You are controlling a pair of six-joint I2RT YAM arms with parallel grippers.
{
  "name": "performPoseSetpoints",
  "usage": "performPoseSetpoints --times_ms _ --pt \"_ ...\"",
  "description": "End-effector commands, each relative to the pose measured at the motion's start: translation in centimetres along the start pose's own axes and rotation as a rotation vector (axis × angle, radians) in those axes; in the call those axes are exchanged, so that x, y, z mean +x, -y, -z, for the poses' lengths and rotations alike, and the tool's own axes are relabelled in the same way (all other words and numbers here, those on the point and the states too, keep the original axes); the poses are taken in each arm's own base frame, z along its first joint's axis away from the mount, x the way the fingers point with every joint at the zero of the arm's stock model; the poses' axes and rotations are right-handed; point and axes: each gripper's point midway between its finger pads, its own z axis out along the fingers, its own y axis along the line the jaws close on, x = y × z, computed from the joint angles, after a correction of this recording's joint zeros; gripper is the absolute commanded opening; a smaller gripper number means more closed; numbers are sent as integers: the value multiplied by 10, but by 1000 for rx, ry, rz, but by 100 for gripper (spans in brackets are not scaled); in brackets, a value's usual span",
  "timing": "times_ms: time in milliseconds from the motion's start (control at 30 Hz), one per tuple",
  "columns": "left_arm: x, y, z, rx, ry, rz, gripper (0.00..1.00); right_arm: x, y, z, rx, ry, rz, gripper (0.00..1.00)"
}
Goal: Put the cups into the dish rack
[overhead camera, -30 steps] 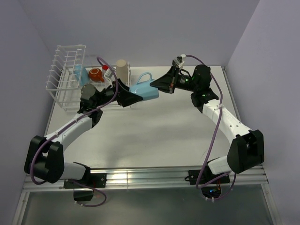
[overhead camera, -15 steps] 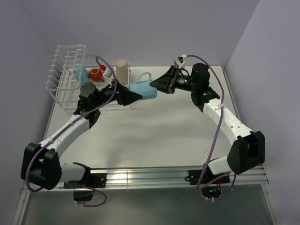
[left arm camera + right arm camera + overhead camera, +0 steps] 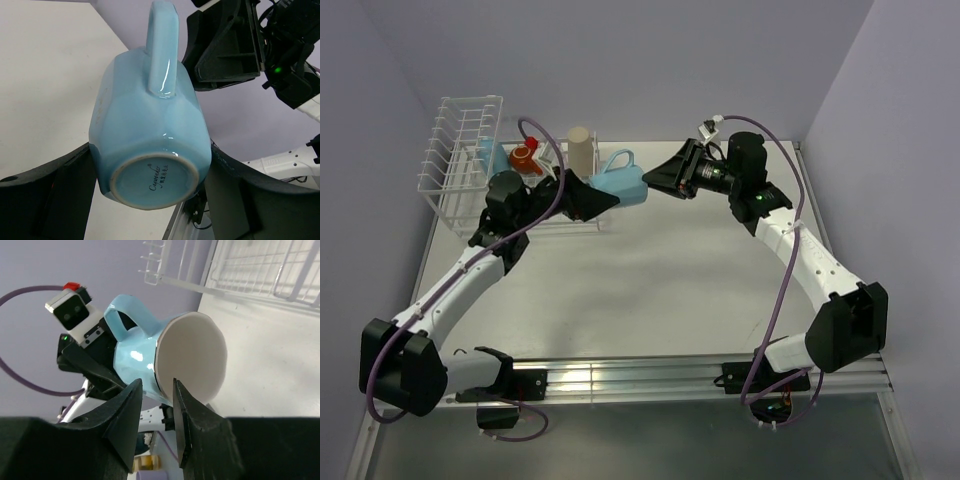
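My left gripper [image 3: 603, 201] is shut on a light blue handled mug [image 3: 620, 185], holding it by the base above the table beside the rack. In the left wrist view the mug [image 3: 150, 130] fills the space between my left gripper's [image 3: 150, 192] fingers, handle up. My right gripper [image 3: 654, 181] is slightly open and empty, just off the mug's rim. The right wrist view shows the mug's white mouth [image 3: 192, 357] beyond my right gripper [image 3: 157, 390]. The white wire dish rack [image 3: 460, 150] holds a second blue mug [image 3: 492, 155], a dark red-orange cup [image 3: 523, 158] and a beige cup [image 3: 580, 150]. I cannot make out the clear tumbler.
The rack stands at the table's back left, its tall slotted end to the left; its wires also show in the right wrist view [image 3: 250, 270]. Walls close in the back and both sides. A purple cable loops over the left wrist [image 3: 535, 130].
My left gripper has carried the blue mug a little toward the rack, with the handle still pointing up. My right gripper has stayed beside the mug's mouth.
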Motion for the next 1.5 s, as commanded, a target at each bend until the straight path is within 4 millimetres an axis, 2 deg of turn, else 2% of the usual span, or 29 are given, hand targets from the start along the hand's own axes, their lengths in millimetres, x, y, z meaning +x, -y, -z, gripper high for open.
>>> performPoseSetpoints --times_ms 0,267,433,467,533,567,600,667,700,733,767,833,900,933,967,1033,1100,1133,1167,1233,1267,1333,1367,1433,1467 --pt "-57 38 10 38 156 -150 0 -13 -27 9 -6 71 97 39" --pt "-71 19 21 -86 175 -138 0 -25 1 6 118 118 95 39" --pt "-88 2 34 -199 205 -126 0 -31 19 9 201 152 112 39" --pt "-98 -2 37 -235 229 -142 0 -34 23 10 225 169 116 39" --pt "-99 -12 40 -300 220 -129 0 -34 28 12 252 176 127 39" --pt "-105 -24 43 -367 235 -139 0 -37 30 14 270 193 133 39" --pt "-112 -24 45 -397 244 -144 0 -36 33 15 286 193 134 39" --pt "-110 -44 46 -487 213 -130 0 -36 36 17 302 197 150 39" --pt "-121 -47 49 -533 237 -138 0 -37 38 19 317 206 155 39" --pt "-115 -62 49 -585 203 -113 0 -36 42 20 331 205 161 39" --pt "-123 -61 49 -603 211 -127 0 -36 43 21 338 207 164 39" --pt "-124 -80 49 -675 199 -116 0 -37 49 22 360 206 174 39" --pt "-130 -86 50 -725 190 -114 0 -36 51 23 368 205 176 39" --pt "-129 -101 50 -777 180 -107 0 -35 53 23 373 200 180 39" --pt "-134 -101 52 -799 177 -111 0 -34 55 23 379 198 181 39" --pt "-131 -117 49 -849 148 -115 0 -33 59 24 389 193 184 39" --pt "-135 -119 48 -875 129 -122 0 -33 61 25 400 191 189 39" --pt "-133 -131 49 -920 113 -130 0 -32 62 25 404 190 191 39" --pt "-138 -128 46 -928 118 -145 0 -32 62 25 403 188 194 39" --pt "-131 -143 45 -993 73 -156 0 -32 64 25 409 183 196 39" --pt "-135 -139 39 -994 75 -169 0 -31 65 25 410 180 194 39" --pt "-124 -154 37 -1050 16 -172 0 -30 68 24 414 176 195 39" --pt "-128 -152 32 -1055 19 -184 0 -30 68 24 415 173 192 39" --pt "-117 -165 26 -1075 -38 -174 0 -28 70 24 417 167 194 39" --pt "-121 -163 24 -1083 -33 -181 0 -28 72 24 422 167 194 39"
